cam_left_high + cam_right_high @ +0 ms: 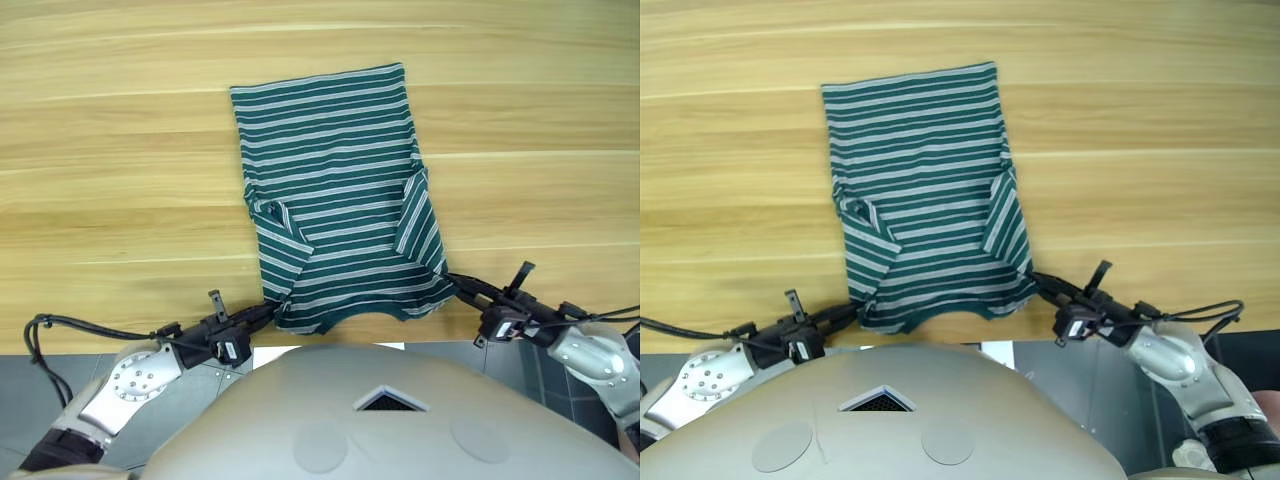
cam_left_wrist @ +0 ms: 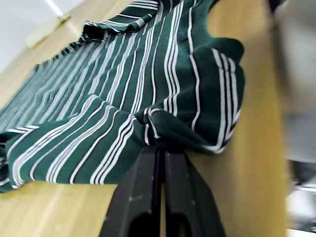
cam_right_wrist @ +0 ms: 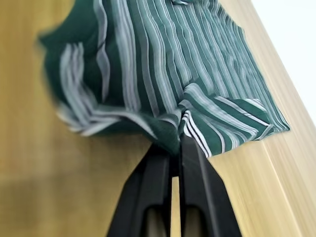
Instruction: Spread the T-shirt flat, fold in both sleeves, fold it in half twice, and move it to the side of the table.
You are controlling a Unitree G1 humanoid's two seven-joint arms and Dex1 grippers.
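A: Item one, T-shirt (image 1: 335, 190)?
B: Dark green, with thin white stripes across body and sleeves.
A: Table (image 1: 120, 150)?
B: Light yellow-brown wood with fine grain and pale plank lines.
A: Left gripper (image 2: 160, 150), right gripper (image 3: 175, 148)?
B: Both black, plain.
A: Floor (image 1: 450, 355)?
B: Dark grey tiles.

Item: dark green, white-striped knit T-shirt (image 1: 335, 190)
Shape: a narrow upright oblong, both sleeves folded in over the body
Pose: mostly flat, hem end smooth, neckline end rumpled
Place: on the wooden table (image 1: 120, 150), neckline at the near edge, hem toward the far edge
Hold: near corners bunched, one pinched in the left gripper (image 1: 272, 308), the other in the right gripper (image 1: 452, 280)
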